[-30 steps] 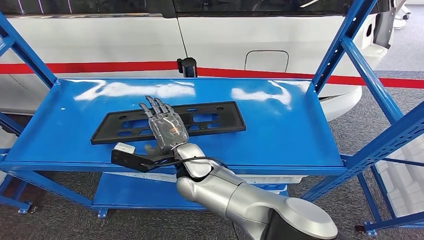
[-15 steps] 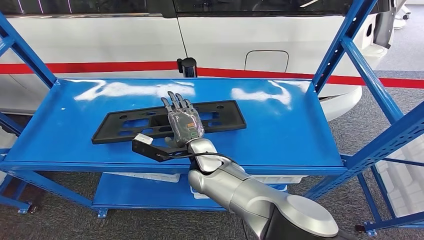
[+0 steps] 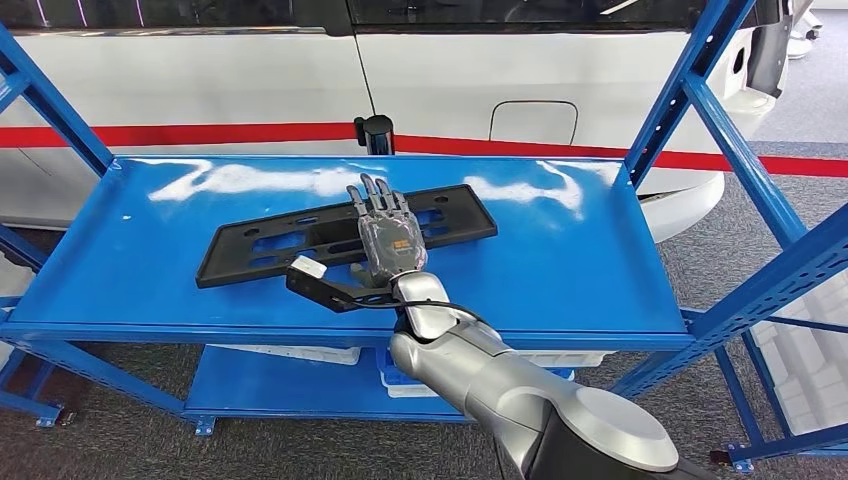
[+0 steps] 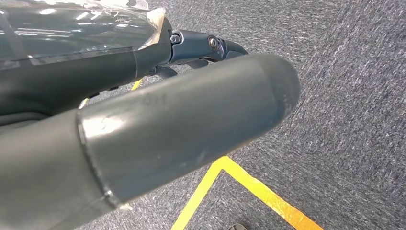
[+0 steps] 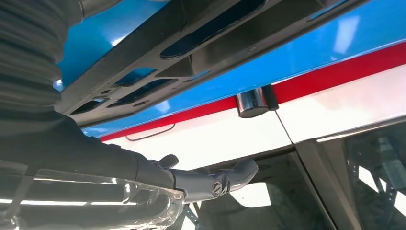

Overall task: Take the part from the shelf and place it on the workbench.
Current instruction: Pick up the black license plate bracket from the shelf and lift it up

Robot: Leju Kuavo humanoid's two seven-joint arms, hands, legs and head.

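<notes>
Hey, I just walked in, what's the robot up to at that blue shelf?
The robot's right hand is stretched out flat over a long black plastic frame with cut-outs, which lies on the top level of the blue metal shelf. Its fingers are extended over the frame, not closed around it, so the part is not lifted yet. The left hand hangs above grey carpet.

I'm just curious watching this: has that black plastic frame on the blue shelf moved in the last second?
Yes. The black frame has slid right and turned slightly on the blue shelf, under the right hand.
</notes>
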